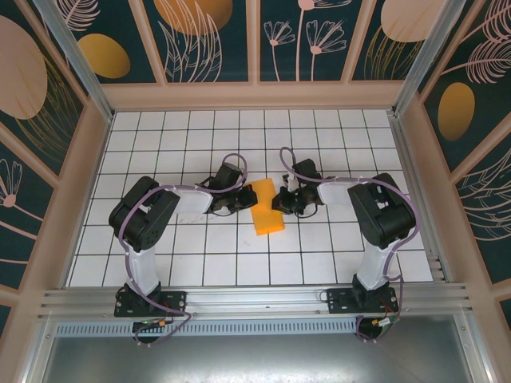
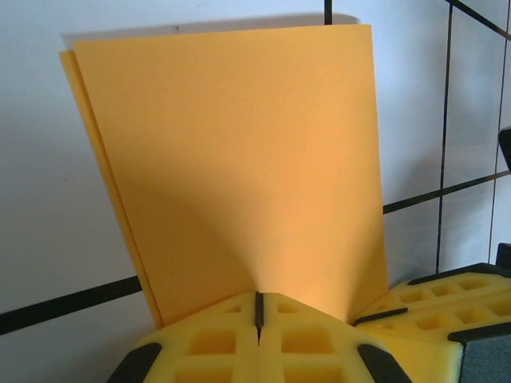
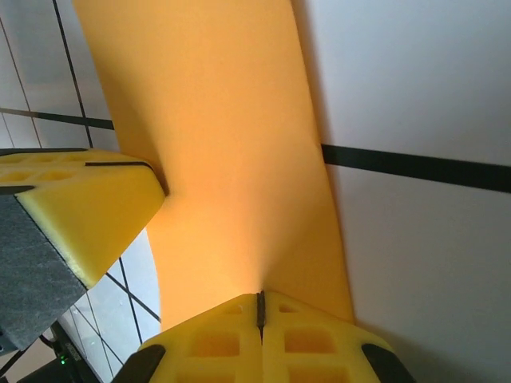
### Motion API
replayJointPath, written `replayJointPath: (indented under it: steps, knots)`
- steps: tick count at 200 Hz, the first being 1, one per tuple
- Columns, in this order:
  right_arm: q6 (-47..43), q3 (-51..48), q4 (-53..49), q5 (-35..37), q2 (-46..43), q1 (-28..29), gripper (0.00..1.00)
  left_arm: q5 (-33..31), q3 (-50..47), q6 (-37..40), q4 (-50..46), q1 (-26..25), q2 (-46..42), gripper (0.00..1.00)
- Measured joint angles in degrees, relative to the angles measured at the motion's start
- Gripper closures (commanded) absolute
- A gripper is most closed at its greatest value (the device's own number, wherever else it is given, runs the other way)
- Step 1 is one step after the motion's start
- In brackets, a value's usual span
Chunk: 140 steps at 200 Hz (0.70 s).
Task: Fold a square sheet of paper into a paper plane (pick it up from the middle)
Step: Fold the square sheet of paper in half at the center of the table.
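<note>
You had the square sheet of paper (image 1: 267,206) lying on the white gridded worktop (image 1: 160,144). It was bright orange, and the top cam showed it as a narrow oblong, skewed a bit vs the grid lines. In the left wrist cam two layers showed along one long edge, so it was doubled over, top layer smooth.

Your left gripper (image 1: 242,204) sat at the sheet's left long edge, approx mid-length. Its jaws were together: yellow pads pressed flat w/ just a thin dark seam btw them, tips touching the paper. Your right gripper (image 1: 280,201) sat at the sheet's opposite long edge, facing the left one across it. Its jaws were likewise together, tips on the paper.

Both wrist cams showed the paper creased into the seam, so it looked caught between the jaws. In the right wrist cam a left pad (image 3: 80,207) rested at the sheet's edge. The left wrist cam showed the same w/ a right pad (image 2: 431,297). Both arms were bent low either side of the sheet.
</note>
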Motion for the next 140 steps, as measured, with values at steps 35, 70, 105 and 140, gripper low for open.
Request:
replayJointPath:
  steps: [35,70,105,140]
  knots:
    - [-1.8,-2.7,-0.1,-0.7,-2.3,-1.4,1.0,0.0,0.0,0.3,0.0,0.0,0.0,1.0]
    - [-2.9,-3.0,-2.8,-0.8,-4.7,-2.4,1.0,0.0,0.0,0.6,-0.1,0.0,0.0,1.0]
    - [-2.8,0.4,-2.5,-1.5,-4.1,-0.8,1.0,0.0,0.1,0.8,-0.2,0.0,0.0,1.0]
    - [-2.8,1.4,-1.3,-2.1,-0.8,0.9,1.0,0.0,0.1,0.8,-0.2,0.0,0.0,1.0]
